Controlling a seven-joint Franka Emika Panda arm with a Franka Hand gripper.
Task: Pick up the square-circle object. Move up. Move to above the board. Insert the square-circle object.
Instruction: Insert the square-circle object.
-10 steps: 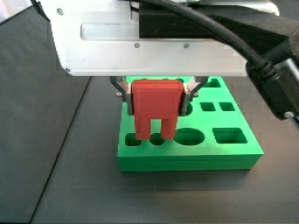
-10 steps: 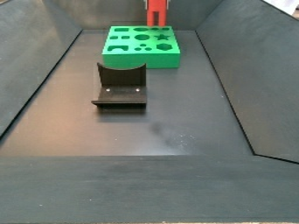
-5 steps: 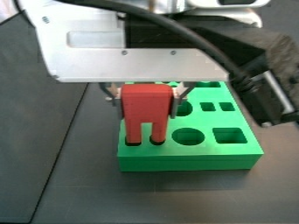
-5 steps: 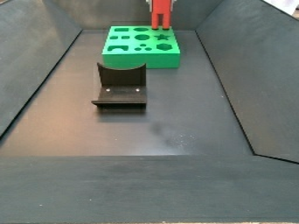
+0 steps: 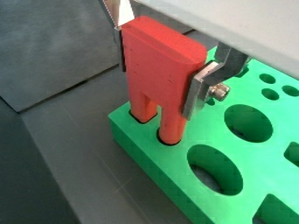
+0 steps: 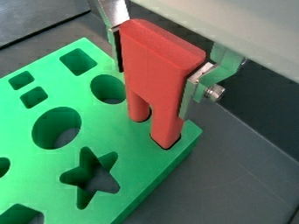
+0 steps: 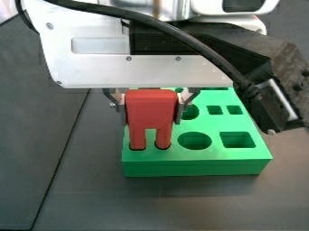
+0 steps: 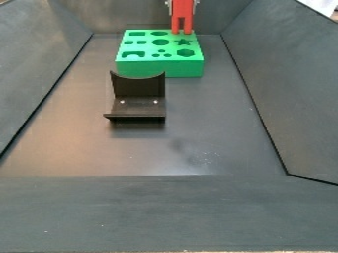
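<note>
- The gripper [image 5: 163,66] stands over the board [image 7: 229,155], its flat silver fingers [image 5: 208,80] clamped on the upper sides of the square-circle object [image 5: 160,74].
- The square-circle object is smooth matte red plastic, a tall upright block with a notch splitting its lower end into two prongs.
- In both wrist views the prong tips sit in cutouts at the board's corner; how deep they reach cannot be told.
- The board is a thick bright green slab pierced with a star [image 6: 91,172], round holes [image 6: 54,128] and squares [image 6: 76,60].
- In a side view the board lies at 12 o'clock on the dark matte floor [image 8: 185,148]; the dark L-shaped fixture [image 8: 136,98] stands just beside it, toward 6 o'clock.
</note>
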